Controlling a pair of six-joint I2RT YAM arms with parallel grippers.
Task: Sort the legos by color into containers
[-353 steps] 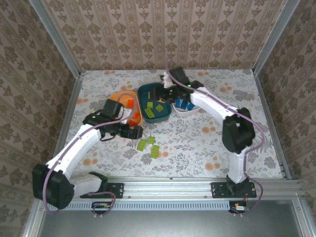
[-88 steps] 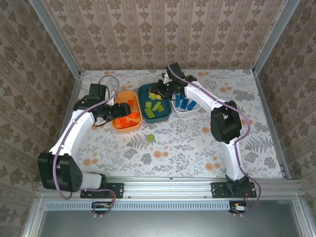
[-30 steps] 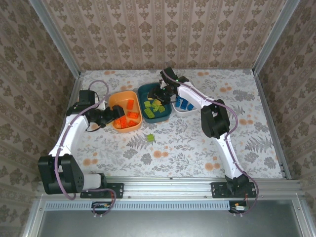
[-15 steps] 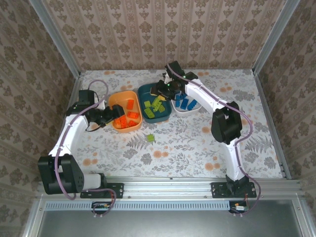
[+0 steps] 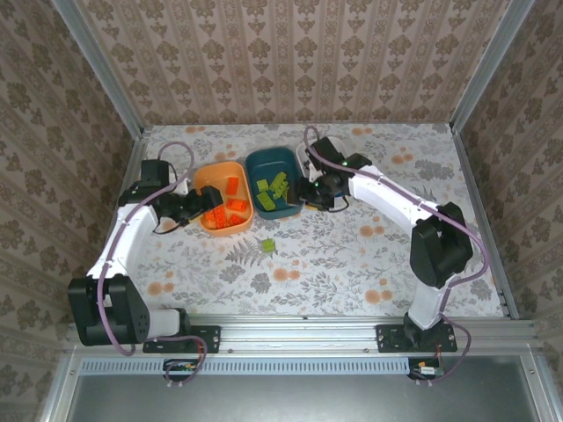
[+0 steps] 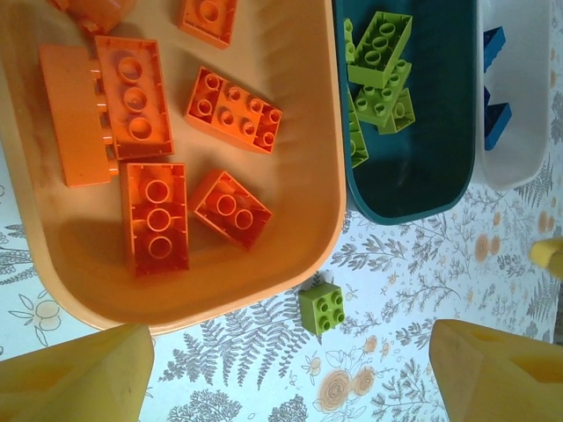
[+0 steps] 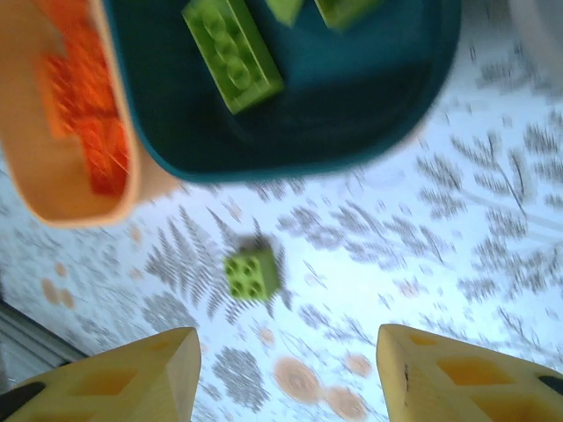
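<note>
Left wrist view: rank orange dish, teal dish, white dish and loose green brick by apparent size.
1. orange dish
2. teal dish
3. white dish, though the frame edge crops it
4. loose green brick

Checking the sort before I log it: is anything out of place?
One lime green brick lies loose on the table, near the teal dish where the other green bricks sit.

The left arm climbs from its base at 7 o'clock in the top view, folds near 9 o'clock and aims the left gripper (image 5: 209,202) toward 3 o'clock, with its yellow fingers (image 6: 79,378) spread wide around nothing. The right arm (elbow at 4 o'clock) stretches toward 11 o'clock. The right gripper (image 5: 308,195) tips toward 7 o'clock, jaws apart and empty.
</note>
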